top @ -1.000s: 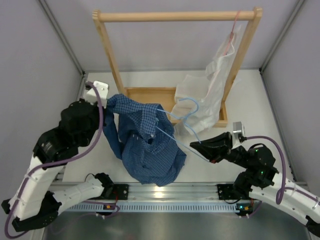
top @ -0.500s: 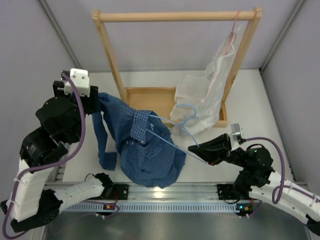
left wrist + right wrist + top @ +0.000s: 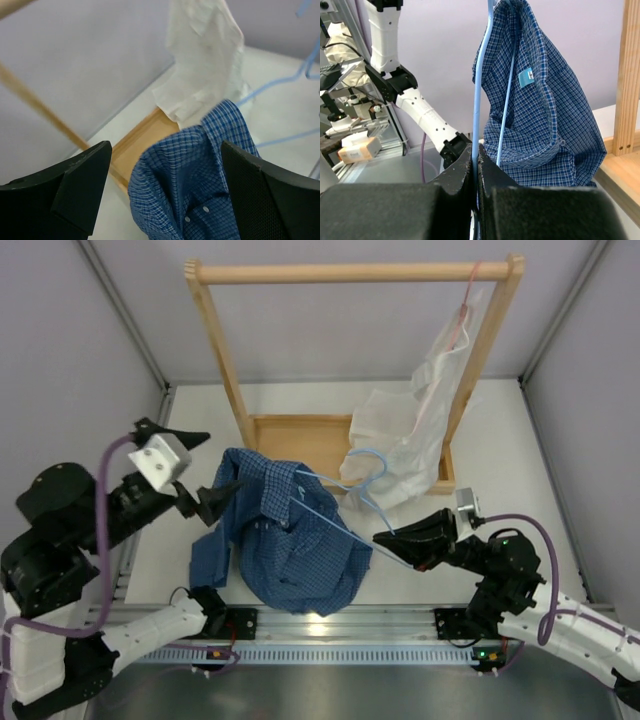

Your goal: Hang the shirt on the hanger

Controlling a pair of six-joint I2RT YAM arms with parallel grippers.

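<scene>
Top external, right tool (image 3: 383, 537) clamped on hanger (image 3: 371, 451), shirt (image 3: 300, 560) draped over it, left tool (image 3: 224, 461) spread wide, empty, beside shirt

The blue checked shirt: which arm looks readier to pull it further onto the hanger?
Left, probably. The left gripper is open and empty, facing the shirt at its collar edge. The right gripper is shut on the hanger wire, holding it up, so letting go would likely drop it.

Shirt (image 3: 290, 540) draped over the hanger (image 3: 480, 75) at mid-surface (image 3: 500, 440), left pincer (image 3: 208, 465) just to its left, right pincer (image 3: 385, 537) at the hanger's near-right end (gripping the wire). Behind stands the wooden rack (image 3: 355, 272), the white shirt (image 3: 395, 435) hanging at its right.
</scene>
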